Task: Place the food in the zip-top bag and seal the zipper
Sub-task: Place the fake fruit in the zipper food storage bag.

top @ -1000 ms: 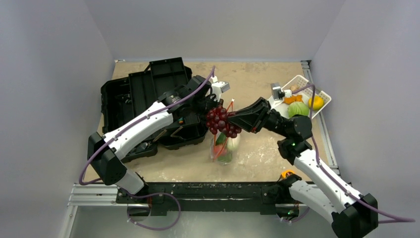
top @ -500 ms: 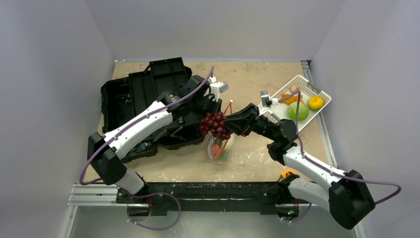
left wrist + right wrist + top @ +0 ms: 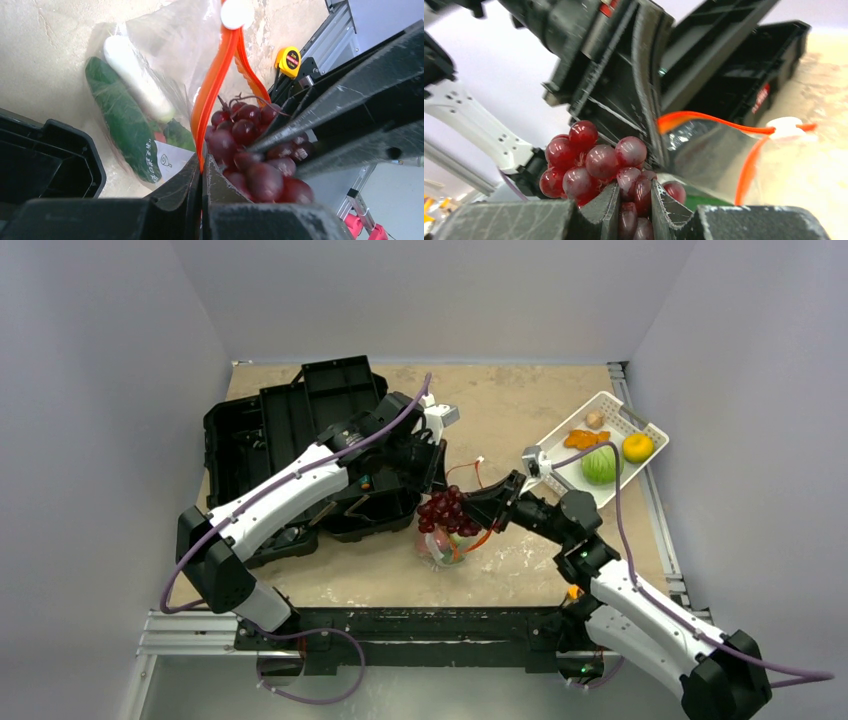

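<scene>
At far left of the overhead view sits the open black toolbox (image 3: 290,440). Just in front of its right end the zip-top bag (image 3: 445,548) is held up over the tan table (image 3: 520,400), though from above it is mostly hidden under the grapes (image 3: 447,511).

The left wrist camera fills that in. The left gripper (image 3: 201,172) has its fingers pressed together on the orange-red zipper (image 3: 215,85), lifting the mouth open. The green cucumber (image 3: 120,125) and white radish (image 3: 137,75) lie inside the clear plastic. A yellow tape measure (image 3: 288,59) sits beyond.

The right wrist camera shows the right gripper (image 3: 634,192) pinching the grape bunch at the mouth. How far in the bunch sits cannot be told.

Only the overhead view shows the white basket (image 3: 640,425) at far right, with the cabbage (image 3: 600,465) and lemon (image 3: 637,447) in it
</scene>
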Available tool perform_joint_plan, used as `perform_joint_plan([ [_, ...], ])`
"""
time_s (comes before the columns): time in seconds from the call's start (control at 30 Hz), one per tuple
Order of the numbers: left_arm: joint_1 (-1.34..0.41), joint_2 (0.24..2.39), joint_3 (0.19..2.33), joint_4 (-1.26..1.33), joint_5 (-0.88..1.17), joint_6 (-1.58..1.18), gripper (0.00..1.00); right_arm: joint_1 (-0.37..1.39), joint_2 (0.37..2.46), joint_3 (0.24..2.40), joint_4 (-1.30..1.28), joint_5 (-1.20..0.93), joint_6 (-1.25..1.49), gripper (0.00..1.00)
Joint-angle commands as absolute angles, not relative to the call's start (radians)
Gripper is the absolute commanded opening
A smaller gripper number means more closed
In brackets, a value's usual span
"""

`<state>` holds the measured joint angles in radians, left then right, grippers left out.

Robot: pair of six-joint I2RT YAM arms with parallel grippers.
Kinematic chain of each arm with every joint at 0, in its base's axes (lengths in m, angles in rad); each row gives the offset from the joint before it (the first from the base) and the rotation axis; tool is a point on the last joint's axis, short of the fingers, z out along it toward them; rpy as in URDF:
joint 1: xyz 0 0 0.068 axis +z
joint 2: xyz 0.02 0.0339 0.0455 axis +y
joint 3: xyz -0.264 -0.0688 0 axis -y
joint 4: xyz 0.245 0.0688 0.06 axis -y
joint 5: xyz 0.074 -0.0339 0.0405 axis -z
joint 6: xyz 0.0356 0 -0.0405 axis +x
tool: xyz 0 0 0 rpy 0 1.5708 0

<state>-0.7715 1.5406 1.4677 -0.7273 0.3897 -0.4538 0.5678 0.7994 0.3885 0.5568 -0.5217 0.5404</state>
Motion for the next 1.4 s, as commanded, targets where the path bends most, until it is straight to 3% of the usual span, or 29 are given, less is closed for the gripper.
perform_joint_plan([
  [0.0, -0.769, 1.509, 1.502, -0.713, 0.369, -0.469, 0.00, 0.568, 0.748, 0.439, 0.318, -0.421, 0.409, 0.00],
  [0.17, -0.767, 1.503, 1.510, -0.743, 0.288, -0.462, 0.00, 0.561, 0.711, 0.515, 0.271, -0.367, 0.427, 0.00],
  [0.3, -0.767, 1.497, 1.513, -0.753, 0.261, -0.450, 0.00, 0.539, 0.704, 0.425, 0.248, -0.267, 0.535, 0.00],
  [0.57, -0.768, 1.488, 1.508, -0.720, 0.349, -0.449, 0.00, 0.541, 0.966, 0.733, -0.212, -0.117, 0.427, 0.00],
  [0.77, -0.767, 1.480, 1.500, -0.703, 0.367, -0.443, 0.00, 0.542, 1.063, 0.855, -0.390, 0.018, 0.423, 0.00],
  [1.0, -0.767, 1.507, 1.499, -0.696, 0.404, -0.454, 0.00, 0.550, 1.131, 0.940, -0.475, 0.008, 0.412, 0.00],
  [1.17, -0.767, 1.511, 1.497, -0.690, 0.420, -0.459, 0.00, 0.556, 1.117, 0.992, -0.503, -0.021, 0.408, 0.15],
  [1.37, -0.767, 1.503, 1.493, -0.691, 0.395, -0.464, 0.00, 0.556, 1.074, 1.046, -0.485, -0.062, 0.413, 0.43],
])
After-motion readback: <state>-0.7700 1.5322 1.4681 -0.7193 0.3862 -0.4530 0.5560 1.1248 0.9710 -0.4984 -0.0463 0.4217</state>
